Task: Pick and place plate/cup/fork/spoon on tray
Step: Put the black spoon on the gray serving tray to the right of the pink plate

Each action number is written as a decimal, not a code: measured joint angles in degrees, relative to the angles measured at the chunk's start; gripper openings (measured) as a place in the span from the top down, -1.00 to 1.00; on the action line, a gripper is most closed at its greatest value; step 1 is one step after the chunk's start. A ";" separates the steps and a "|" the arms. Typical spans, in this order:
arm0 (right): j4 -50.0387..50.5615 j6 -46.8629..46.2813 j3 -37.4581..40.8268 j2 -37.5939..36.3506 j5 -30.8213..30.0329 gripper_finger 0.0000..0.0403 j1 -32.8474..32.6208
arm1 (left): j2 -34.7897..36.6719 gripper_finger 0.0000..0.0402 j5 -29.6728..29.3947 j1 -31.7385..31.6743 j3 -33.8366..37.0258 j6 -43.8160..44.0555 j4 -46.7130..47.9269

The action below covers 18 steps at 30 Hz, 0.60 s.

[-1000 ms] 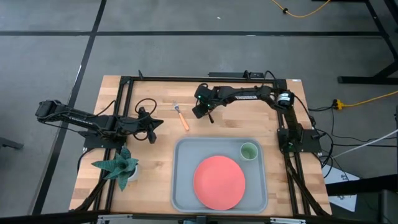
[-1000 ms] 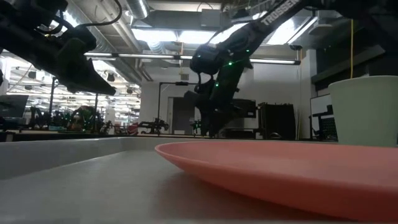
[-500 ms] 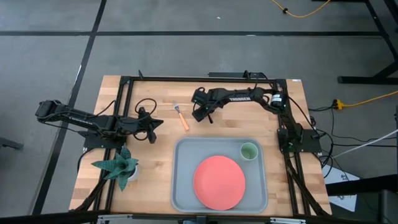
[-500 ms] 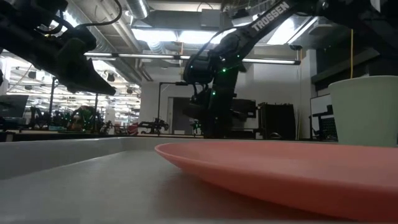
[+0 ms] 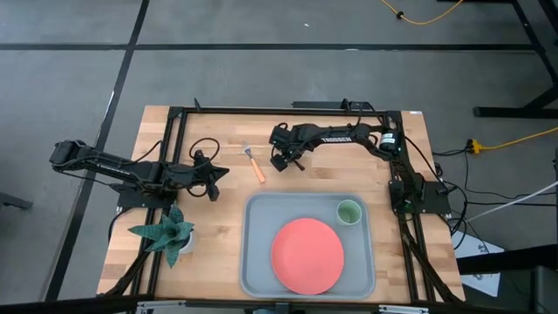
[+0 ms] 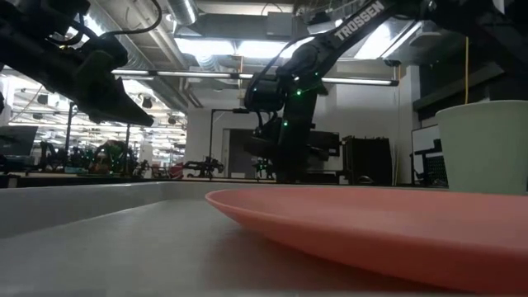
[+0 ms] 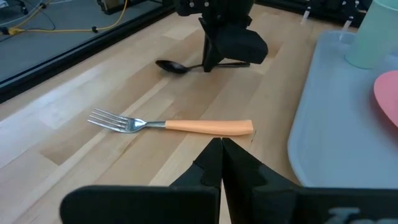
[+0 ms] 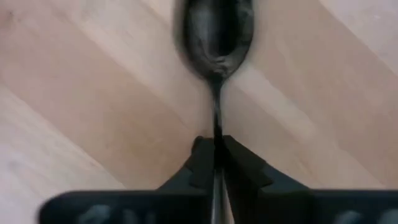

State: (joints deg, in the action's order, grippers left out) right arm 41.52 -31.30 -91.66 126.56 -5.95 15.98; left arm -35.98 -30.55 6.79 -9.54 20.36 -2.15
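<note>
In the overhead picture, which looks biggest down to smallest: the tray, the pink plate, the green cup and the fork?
1. Tray, by far the largest.
2. Plate.
3. Fork: longer than the cup is wide, but very thin.
4. Cup.
Fork against cup is a close call.

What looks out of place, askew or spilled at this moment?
Nothing stands out. The plate and cup sit flat in the tray; the fork lies on the table. The right tool is shut on the spoon handle; the left tool waits shut.
</note>
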 joint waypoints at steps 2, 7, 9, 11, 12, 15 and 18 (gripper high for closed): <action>0.11 0.36 0.04 0.00 0.20 0.94 -0.21 | 0.02 1.00 -0.02 -0.02 0.00 0.00 0.00; -0.10 3.15 0.07 -0.17 0.91 0.94 -0.23 | 0.02 1.00 -0.01 -0.01 0.00 0.00 0.00; -0.08 4.52 0.04 -0.51 0.23 0.96 -0.30 | 0.00 1.00 -0.02 -0.01 0.00 0.00 0.00; 0.36 4.82 -0.44 -0.55 0.04 0.97 -0.33 | 0.02 1.00 -0.02 -0.02 0.00 0.01 0.00; 0.99 4.79 -0.91 -0.62 0.18 0.97 -0.34 | 0.00 1.00 -0.02 -0.02 0.00 0.00 0.00; 1.61 4.79 -2.45 -1.12 0.90 0.97 -0.64 | 0.00 1.00 -0.02 0.00 0.00 0.01 0.02; 1.50 4.70 -3.60 -2.53 0.96 0.97 -0.85 | 0.01 1.00 -0.02 -0.02 0.00 0.00 -0.01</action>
State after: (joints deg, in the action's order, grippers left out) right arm 43.02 -26.59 -95.26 124.04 -4.99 15.13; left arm -35.98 -30.57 6.76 -9.54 20.36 -2.16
